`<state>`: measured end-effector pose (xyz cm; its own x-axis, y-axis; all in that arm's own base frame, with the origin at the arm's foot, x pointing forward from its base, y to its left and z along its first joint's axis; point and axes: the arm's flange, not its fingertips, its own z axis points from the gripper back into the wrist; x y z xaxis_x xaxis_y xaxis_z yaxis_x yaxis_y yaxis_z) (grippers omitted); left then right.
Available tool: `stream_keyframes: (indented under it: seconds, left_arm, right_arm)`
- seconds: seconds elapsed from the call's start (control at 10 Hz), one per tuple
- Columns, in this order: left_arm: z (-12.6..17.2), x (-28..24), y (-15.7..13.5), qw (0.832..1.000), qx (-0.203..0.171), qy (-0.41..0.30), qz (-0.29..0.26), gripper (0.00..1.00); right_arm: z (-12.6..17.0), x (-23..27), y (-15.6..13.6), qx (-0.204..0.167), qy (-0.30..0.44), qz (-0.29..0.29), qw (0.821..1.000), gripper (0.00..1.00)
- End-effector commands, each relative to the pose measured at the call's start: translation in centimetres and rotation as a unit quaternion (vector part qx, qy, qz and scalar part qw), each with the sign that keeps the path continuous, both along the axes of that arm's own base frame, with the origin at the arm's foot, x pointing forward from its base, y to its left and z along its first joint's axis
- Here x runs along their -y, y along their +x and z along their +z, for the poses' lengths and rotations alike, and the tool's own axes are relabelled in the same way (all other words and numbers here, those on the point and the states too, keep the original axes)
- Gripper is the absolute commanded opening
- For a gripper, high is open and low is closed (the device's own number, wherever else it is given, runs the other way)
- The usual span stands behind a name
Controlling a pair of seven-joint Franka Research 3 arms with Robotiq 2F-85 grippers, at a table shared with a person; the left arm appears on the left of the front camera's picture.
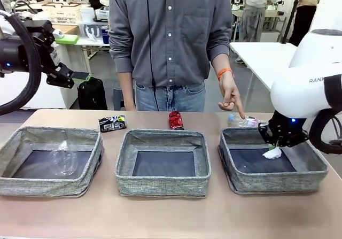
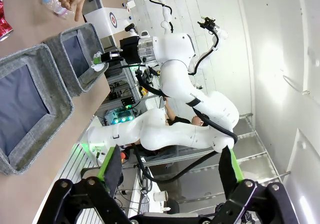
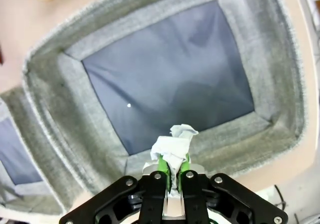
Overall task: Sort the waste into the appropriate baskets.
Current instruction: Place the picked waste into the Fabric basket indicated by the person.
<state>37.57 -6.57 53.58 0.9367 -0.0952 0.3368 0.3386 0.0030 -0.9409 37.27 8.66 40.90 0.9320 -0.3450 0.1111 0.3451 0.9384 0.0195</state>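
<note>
Place: a robotics lab. A left arm (image 1: pixel 21 52) and a right arm (image 1: pixel 307 86), both robotic, stood at a tan table (image 1: pixel 160 217). White worktables (image 1: pixel 262 52) lay behind, one stacked with cardboard boxes (image 1: pixel 61 12). A rack of green-lit electronics (image 2: pixel 122 115) stood beside the table. People (image 1: pixel 256 4) stood farther off.

Paper ball (image 1: pixel 273 153) above rt basket (image 1: pixel 278 183)

I make out the clear plastic bottle (image 1: pixel 243 122) just partly, behind the right basket (image 1: pixel 278 181)'s far wall and the person's hand (image 1: pixel 230 95); my left wrist view's edge cuts the crushed red can (image 2: pixel 4 26).
</note>
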Motion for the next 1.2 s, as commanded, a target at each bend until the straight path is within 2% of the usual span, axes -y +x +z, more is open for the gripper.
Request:
stream_keyframes:
  seconds: [0.0,0.3,0.4,0.7,0.9,1.1]
  left_arm:
    - [0.5,0.3,-0.2,1.000,-0.005,-0.009,0.003,0.99]
    - [0.5,0.3,-0.2,1.000,-0.005,-0.009,0.003,0.99]
    - [0.5,0.3,-0.2,1.000,-0.005,-0.009,0.003,0.99]
    - [0.5,0.3,-0.2,1.000,-0.005,-0.009,0.003,0.99]
    - [0.5,0.3,-0.2,1.000,-0.005,-0.009,0.003,0.99]
    - [0.5,0.3,-0.2,1.000,-0.005,-0.009,0.003,0.99]
  right_arm:
    - [0.4,-0.4,0.4,0.005,0.001,-0.002,1.000,0.07]
    - [0.7,-0.4,0.4,0.021,0.015,0.004,1.000,0.92]
    - [0.8,-0.4,0.4,0.025,0.022,0.001,0.999,1.00]
    - [1.1,-0.3,0.5,0.032,0.023,-0.003,0.999,0.97]
    - [1.1,-0.3,0.5,0.032,0.030,-0.003,0.999,1.00]
    - [1.4,-0.5,0.4,0.037,0.066,0.007,0.997,1.00]
